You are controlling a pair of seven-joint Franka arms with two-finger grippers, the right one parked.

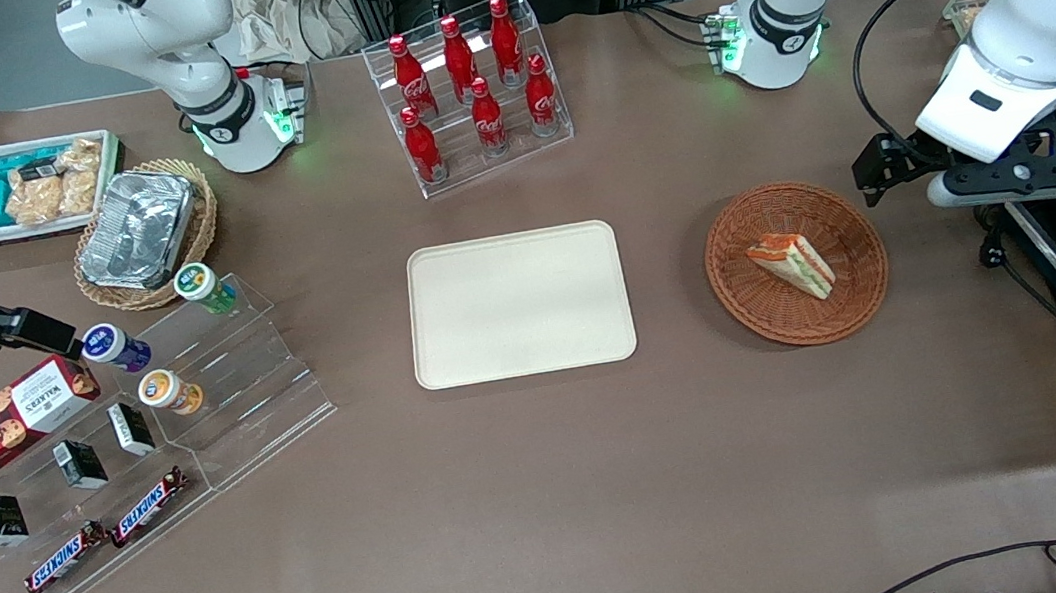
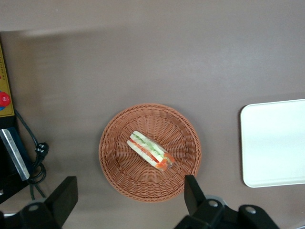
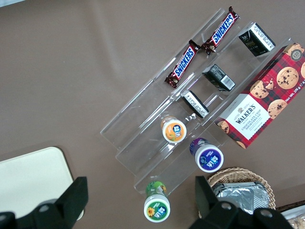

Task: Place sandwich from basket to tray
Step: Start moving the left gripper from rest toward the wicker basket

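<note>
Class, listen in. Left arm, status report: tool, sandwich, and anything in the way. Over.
Tool open, empty, hovering above the basket. Sandwich lies in the basket, untouched. Tray bare. Nothing between basket and tray.

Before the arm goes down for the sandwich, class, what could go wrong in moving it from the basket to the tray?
1. The sandwich lies slanted in the basket. The open claw, hovering over the basket's edge, may close badly across the wedge unless it turns to match.
2. The wedge looks soft and layered, so a hard squeeze might crush it or push out the filling.
3. The basket is shallow and light-looking; a finger catching its rim could drag it away from the tray.
</note>
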